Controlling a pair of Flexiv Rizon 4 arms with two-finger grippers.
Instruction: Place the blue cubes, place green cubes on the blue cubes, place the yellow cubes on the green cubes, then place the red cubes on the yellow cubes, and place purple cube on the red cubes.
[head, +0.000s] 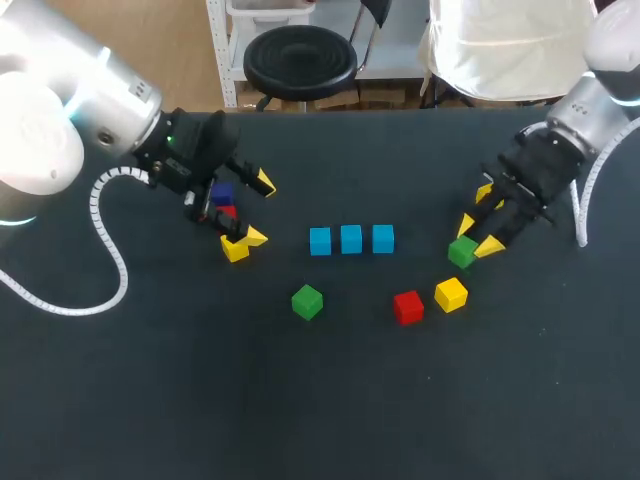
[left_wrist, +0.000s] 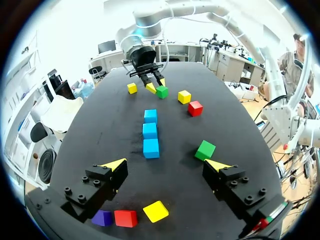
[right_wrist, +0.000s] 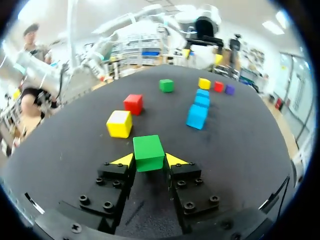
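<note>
Three blue cubes (head: 351, 239) lie in a row at the table's middle. My right gripper (right_wrist: 148, 160) is shut on a green cube (right_wrist: 148, 152), right of the row (head: 462, 251). A second green cube (head: 307, 301), a red cube (head: 408, 307) and a yellow cube (head: 451, 294) lie loose in front of the row. My left gripper (left_wrist: 166, 165) hangs open with nothing in it, left of the row. Under it lie a purple cube (left_wrist: 102, 217), a red cube (left_wrist: 125, 218) and a yellow cube (left_wrist: 156, 211).
Another yellow cube (left_wrist: 132, 88) lies just beyond the right gripper (head: 478, 237), toward the back right of the black table (head: 330, 400). The white cable of my left arm (head: 100, 240) loops over the table's left side.
</note>
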